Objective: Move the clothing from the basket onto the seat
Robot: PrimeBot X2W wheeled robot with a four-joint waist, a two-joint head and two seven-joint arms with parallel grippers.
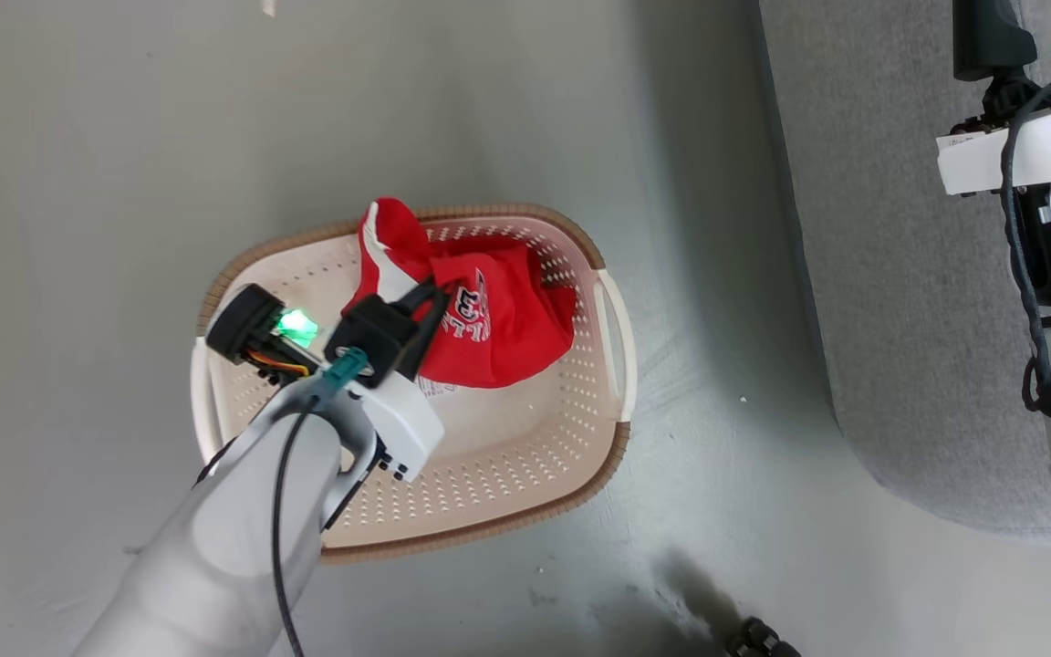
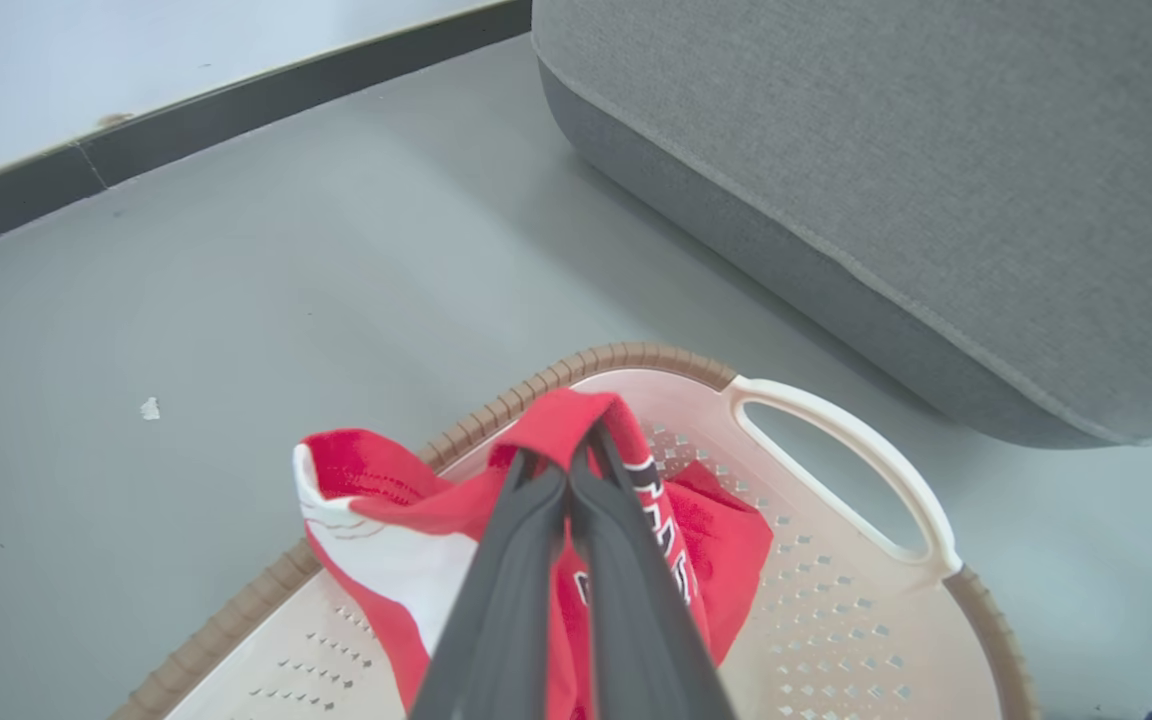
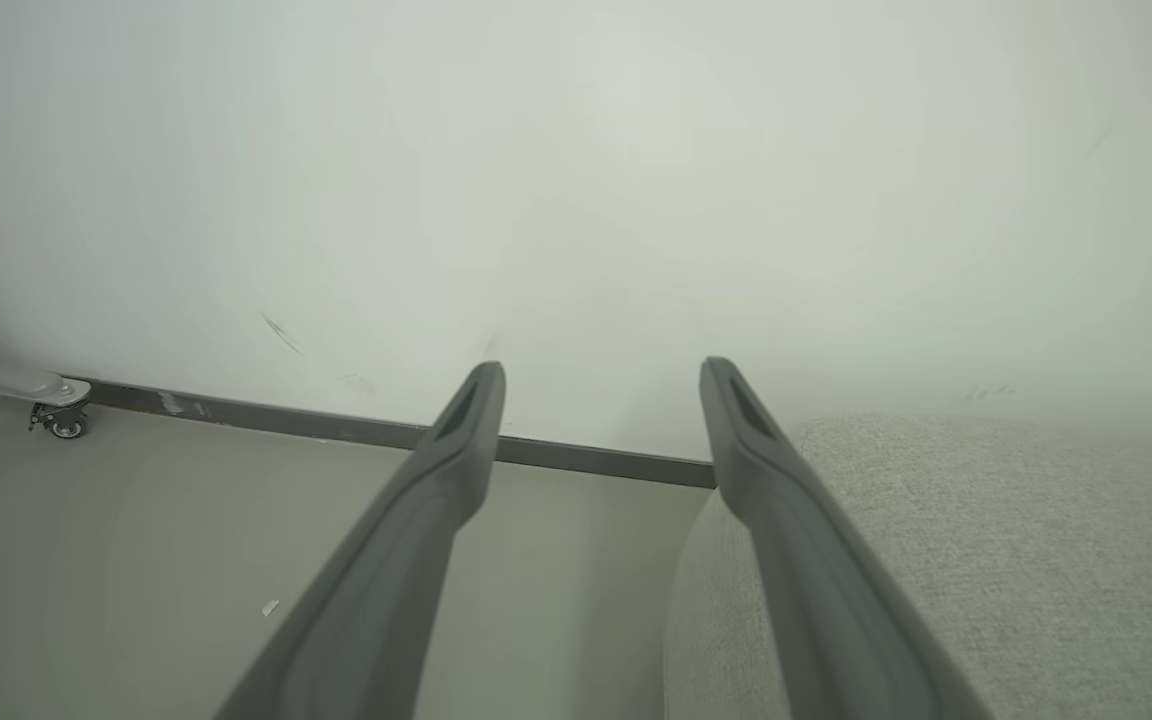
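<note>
- Head: left pincer (image 1: 430,297) clamped on red clothing (image 1: 498,328), bunched in basket (image 1: 507,520)'s far half.
- Left wrist: top fold pinched above basket rim; likely soft, light, drapes. Good hold.
- Right wrist: right pincer (image 3: 601,385) spread, empty, by seat (image 3: 986,540).

Pale grey forearm (image 1: 206,557) w/ black cable (image 1: 276,529), white wrist block (image 1: 402,424), green LED (image 1: 297,325), teal connector (image 1: 346,368), long dk-grey fingers (image 3: 426,500).

One basket (image 1: 507,456) with two side handles (image 1: 621,338). One heap of red clothing (image 1: 498,328), number of garments in it impossible to tell. One seat (image 1: 900,319). Two end effectors: left end effector (image 2: 576,465), right end effector (image 3: 601,380). One caster wheel (image 3: 66,428).
</note>
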